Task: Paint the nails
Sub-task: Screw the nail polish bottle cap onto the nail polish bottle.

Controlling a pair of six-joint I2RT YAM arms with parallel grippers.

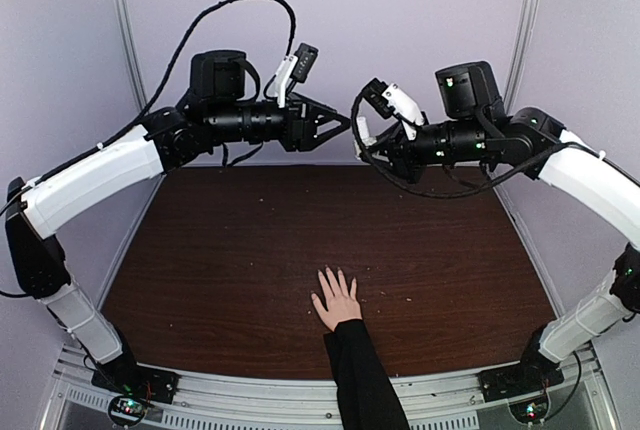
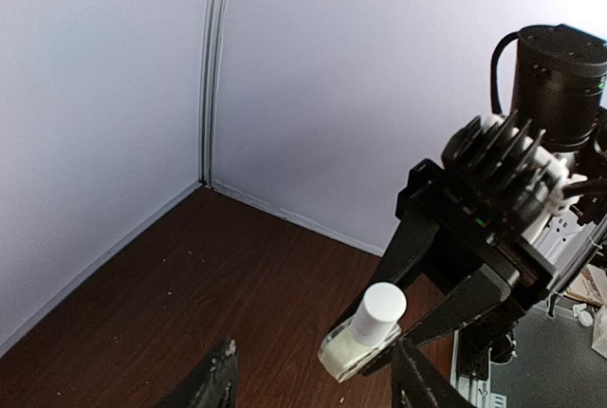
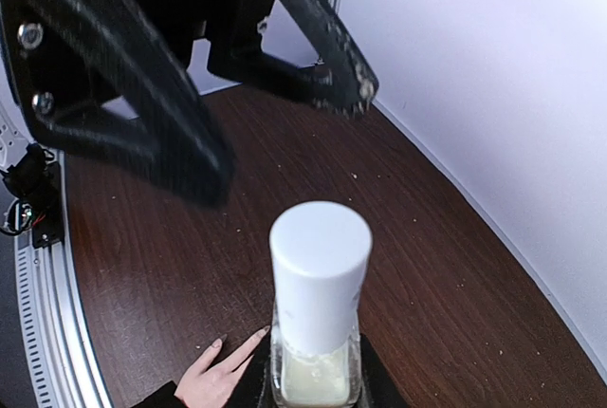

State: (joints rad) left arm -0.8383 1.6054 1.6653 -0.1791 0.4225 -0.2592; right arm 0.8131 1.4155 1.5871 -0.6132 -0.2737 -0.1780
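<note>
Two robot arms meet high over the middle of a dark wooden tabletop (image 1: 230, 250), well clear of the rear wall (image 1: 400, 10). The right gripper (image 3: 315, 384) has its fingers clamped on the base of a small clear bottle (image 2: 353, 343), which stands upright with its white cap (image 3: 321, 256) on. The left gripper (image 3: 292, 142) faces it with its fingers spread wide and holding nothing, near the cap but not touching it.

The hand (image 1: 336, 300) lies flat near the front edge of the tabletop, between the two arm bases, fingers spread. Some of its nails (image 1: 326, 272) show close up in the right wrist view.

We judge the main risk to be at the cap. If the left fingers close off-centre, they could tilt the bottle in the right grip or knock it loose, and it would fall toward the tabletop. The two grippers are also close enough to strike each other.

The wall sits well behind the arms, so there is room to pull back. Downward and forward is open, with bare tabletop all around the hand. The hand is well apart from the bottle, so reaching it calls for a long descent
</note>
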